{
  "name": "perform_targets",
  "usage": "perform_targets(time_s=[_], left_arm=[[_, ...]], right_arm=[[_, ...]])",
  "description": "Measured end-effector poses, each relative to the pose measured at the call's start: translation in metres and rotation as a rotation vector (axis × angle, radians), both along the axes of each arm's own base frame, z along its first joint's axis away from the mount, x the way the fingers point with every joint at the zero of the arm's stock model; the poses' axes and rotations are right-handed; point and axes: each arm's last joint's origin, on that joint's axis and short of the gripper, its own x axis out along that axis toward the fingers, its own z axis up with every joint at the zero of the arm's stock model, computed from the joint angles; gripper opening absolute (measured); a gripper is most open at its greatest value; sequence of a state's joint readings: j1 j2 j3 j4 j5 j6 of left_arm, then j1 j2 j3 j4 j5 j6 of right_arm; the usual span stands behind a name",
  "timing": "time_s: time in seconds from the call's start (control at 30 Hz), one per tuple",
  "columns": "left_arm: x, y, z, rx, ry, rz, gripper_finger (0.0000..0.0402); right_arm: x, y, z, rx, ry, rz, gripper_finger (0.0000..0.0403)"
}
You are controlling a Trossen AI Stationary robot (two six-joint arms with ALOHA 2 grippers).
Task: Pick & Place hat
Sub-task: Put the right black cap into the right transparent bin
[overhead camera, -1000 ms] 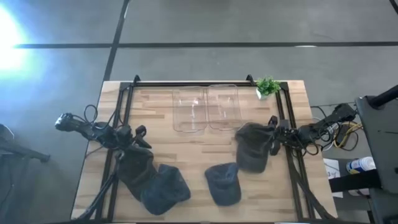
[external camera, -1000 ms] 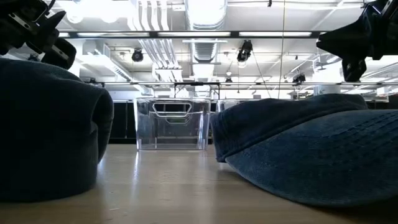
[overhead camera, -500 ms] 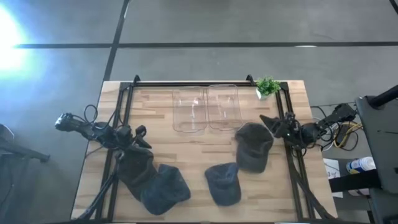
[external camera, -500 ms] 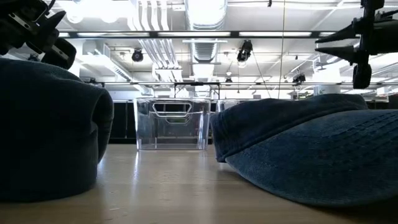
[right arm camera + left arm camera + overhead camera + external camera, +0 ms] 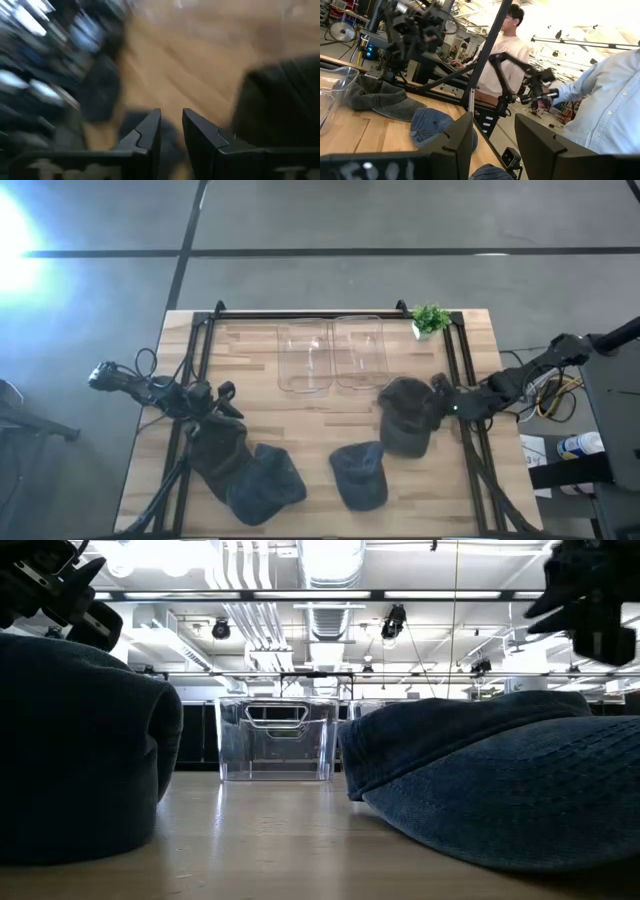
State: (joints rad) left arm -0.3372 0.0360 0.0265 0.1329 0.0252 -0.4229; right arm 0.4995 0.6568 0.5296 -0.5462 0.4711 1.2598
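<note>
At the counter's (image 5: 320, 395) near edge, two denim hats are lying: one (image 5: 265, 485) at the near left, clear of the left arm, another (image 5: 359, 474) near the middle. In the low view these two are filling the foreground and blocking most of the counter behind. The left gripper (image 5: 222, 402) is hovering over the left side, its fingers (image 5: 457, 142) standing spread with nothing between them. Farther back on the right, a dark grey hat (image 5: 407, 415) is lying flat, with the right gripper (image 5: 440, 395) just at its right edge; its wrist view is smeared, though the fingers (image 5: 145, 135) are showing a narrow empty gap. Behind, two clear bins (image 5: 331, 354) are sitting side by side, and a small plant (image 5: 431, 318) is standing at the far right corner.
</note>
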Motion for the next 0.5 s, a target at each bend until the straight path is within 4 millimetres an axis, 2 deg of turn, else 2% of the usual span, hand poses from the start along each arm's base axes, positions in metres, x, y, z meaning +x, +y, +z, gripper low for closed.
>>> perform_targets(time_s=[0.1, 0.23, 0.37, 0.5], left_arm=[[0.0, 0.0, 0.0, 0.0, 0.0, 0.0, 0.014], [0.0, 0.0, 0.0, 0.0, 0.0, 0.0, 0.014], [0.0, 0.0, 0.0, 0.0, -0.001, 0.0, 0.014], [0.0, 0.0, 0.0, 0.0, 0.0, 0.0, 0.014]], right_arm=[[0.018, 0.015, 0.011, -0.044, 0.275, 0.126, 0.0081], [0.045, 0.039, 0.008, -0.048, 0.541, 0.331, 0.0107], [0.068, 0.069, -0.001, -0.068, 0.653, 0.487, 0.0151], [0.082, 0.098, -0.012, -0.177, 0.743, 0.498, 0.0195]])
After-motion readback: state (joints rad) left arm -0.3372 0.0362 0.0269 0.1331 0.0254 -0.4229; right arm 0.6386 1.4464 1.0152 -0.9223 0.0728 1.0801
